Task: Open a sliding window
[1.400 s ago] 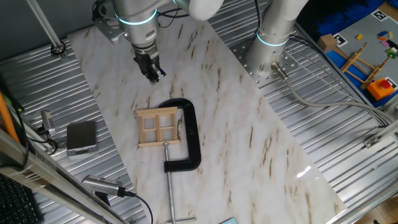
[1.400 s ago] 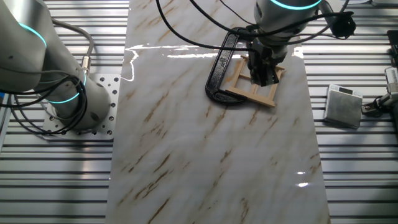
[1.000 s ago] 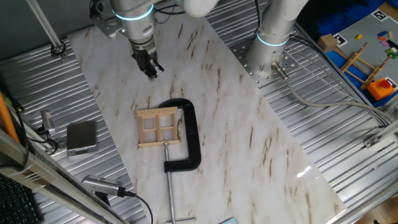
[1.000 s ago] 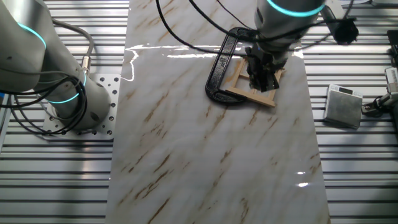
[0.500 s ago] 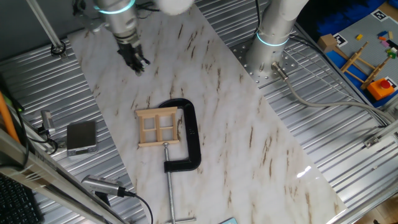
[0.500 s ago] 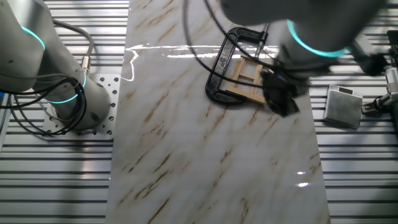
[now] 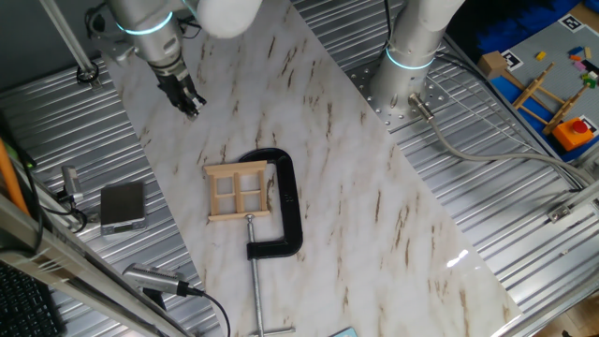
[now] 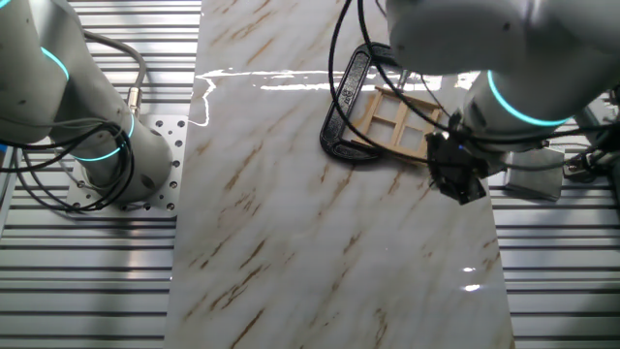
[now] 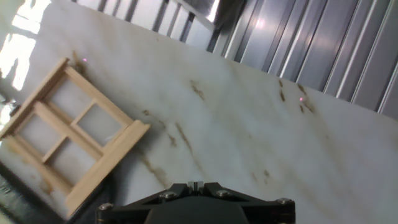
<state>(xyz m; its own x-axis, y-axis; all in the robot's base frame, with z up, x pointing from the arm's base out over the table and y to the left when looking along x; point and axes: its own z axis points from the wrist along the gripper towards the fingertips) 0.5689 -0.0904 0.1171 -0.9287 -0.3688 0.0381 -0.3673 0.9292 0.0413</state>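
The sliding window [image 7: 240, 190] is a small square light-wood frame with four panes. It lies flat on the marble board, held in a black C-clamp [image 7: 284, 201]. It also shows in the other fixed view [image 8: 397, 121] and at the left of the hand view [image 9: 68, 134]. My gripper [image 7: 190, 103] hangs above the board's far left part, well away from the window. It shows in the other fixed view [image 8: 463, 184] beside the window's corner. Its jaws are shut with nothing between them [image 9: 196, 184].
The clamp's steel screw [image 7: 255, 281] runs toward the front edge. A grey box [image 7: 123, 205] sits on the ribbed metal table left of the marble board [image 7: 374, 215]. A second arm's base [image 7: 409, 70] stands at the back right. Cables lie front left.
My gripper has moved away from above the window, toward the board's far left corner, still shut. The window and clamp have not moved.
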